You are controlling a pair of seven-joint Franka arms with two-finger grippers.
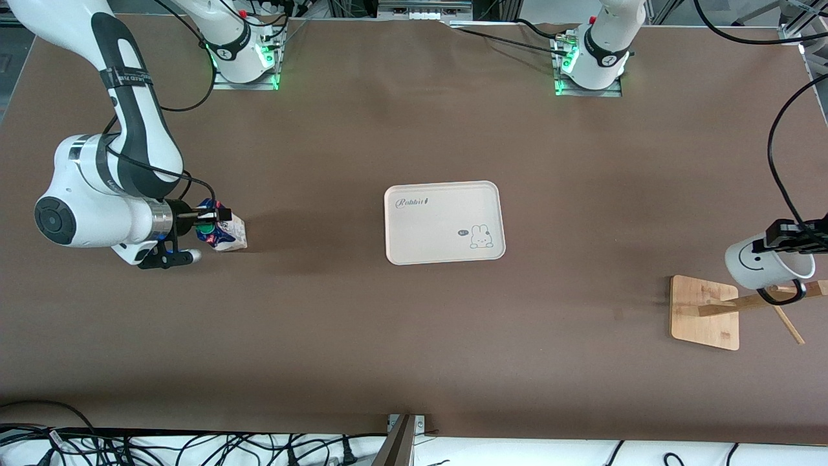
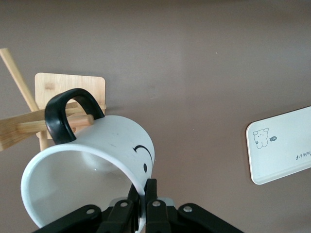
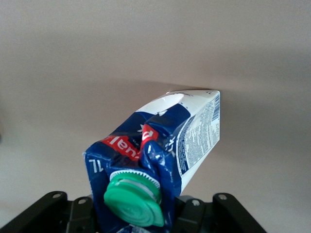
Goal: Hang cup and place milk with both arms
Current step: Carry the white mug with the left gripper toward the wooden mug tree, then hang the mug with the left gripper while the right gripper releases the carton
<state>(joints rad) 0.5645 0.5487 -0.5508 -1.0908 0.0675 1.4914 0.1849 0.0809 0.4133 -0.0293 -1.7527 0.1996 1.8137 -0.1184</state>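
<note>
Wooden rack (image 1: 706, 312) at tray's (image 1: 444, 222) four o'clock, unhung: cup (image 1: 766, 261) clamped by rim in left gripper (image 1: 790, 235) over it. Milk (image 1: 223, 233) at tray's nine o'clock, clamped by right gripper (image 1: 206, 219), not yet placed

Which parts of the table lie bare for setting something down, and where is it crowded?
Bare brown table lies all round the tray: between it and the milk in the right gripper, and between it and the wooden rack. The tray is bare too. It is crowded at the rack, where the left gripper holds the cup.
</note>
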